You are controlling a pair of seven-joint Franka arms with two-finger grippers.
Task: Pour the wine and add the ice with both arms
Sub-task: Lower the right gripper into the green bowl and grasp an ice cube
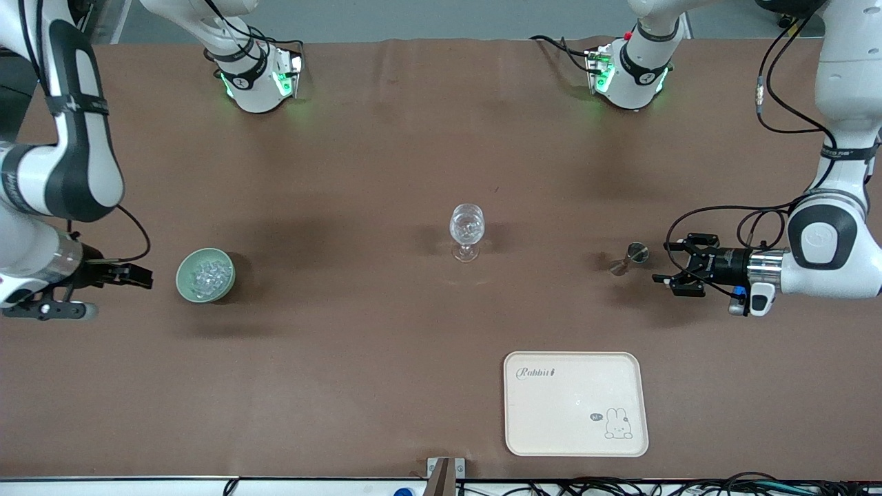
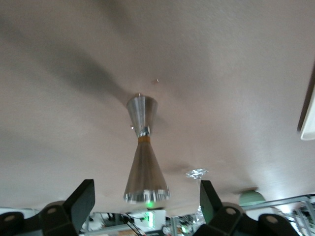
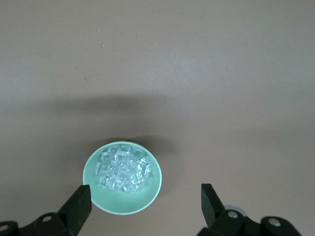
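A stemmed glass [image 1: 466, 231] is set upright at the middle of the brown bench [image 1: 344, 172], where either arm can reach it, and its bowl is empty. The ice [image 1: 207, 274] is heaped in a pale green bowl [image 1: 188, 289] toward the right arm's end of the bench, well apart from the glass. The right tool [image 1: 141, 275] is held high near that bowl, its fingers spread and nothing between them; in the right wrist view the bowl [image 3: 147, 194] and the ice [image 3: 123, 169] are framed between the two fingers, which suggests a line-up for a grasp. Toward the left arm's end a metal measuring cup [image 1: 628, 259], shaped like an hourglass, is stood on the bench. The left tool [image 1: 665, 263] is levelled at it from the side, spread and empty, just beside it without touching; in the left wrist view the cup [image 2: 142, 152] is centred between the fingers, presumably so its narrow waist can be pinched. A cream tray [image 1: 575, 403] with a rabbit print is laid nearer the front camera, nothing on it
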